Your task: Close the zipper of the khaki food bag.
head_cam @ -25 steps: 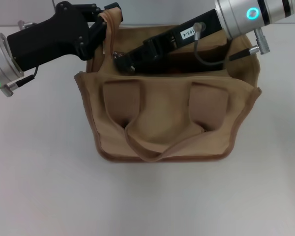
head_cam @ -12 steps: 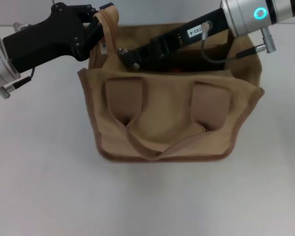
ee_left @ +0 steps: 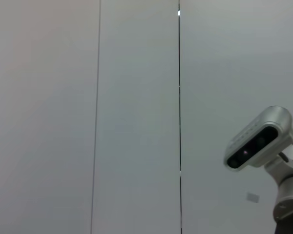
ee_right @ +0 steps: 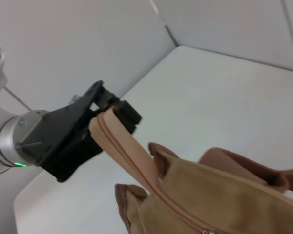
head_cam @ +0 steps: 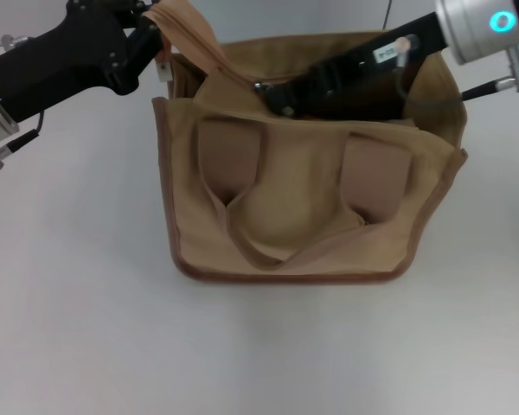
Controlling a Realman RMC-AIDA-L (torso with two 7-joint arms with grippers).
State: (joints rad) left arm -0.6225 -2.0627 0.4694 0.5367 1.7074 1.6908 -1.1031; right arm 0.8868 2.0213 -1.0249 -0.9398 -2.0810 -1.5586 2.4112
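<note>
From the head view, the khaki food bag (head_cam: 307,164) stands upright on a plain white bench (head_cam: 78,311), its near side showing two wide handle patches and a drooping front handle. The left tool (head_cam: 151,30) is at the bag's far left corner, clenched on a tan strap (head_cam: 186,30) that it holds pulled up and outward. The right tool (head_cam: 272,93) reaches in from the right over the open top of the bag, close to the near rim; I cannot tell whether it is clenched or released. The zipper's metal pull can be made out by the right tool's tip.

The left wrist view shows only a pale grey panelled wall (ee_left: 88,117) with thin dark vertical seams, and the right arm's wrist camera (ee_left: 259,139) at one edge.

In the right wrist view, the left tool (ee_right: 107,109) grips the strap (ee_right: 122,146) above the bag's corner (ee_right: 205,200). The white bench (ee_right: 219,97) runs back to the grey wall (ee_right: 63,44).
</note>
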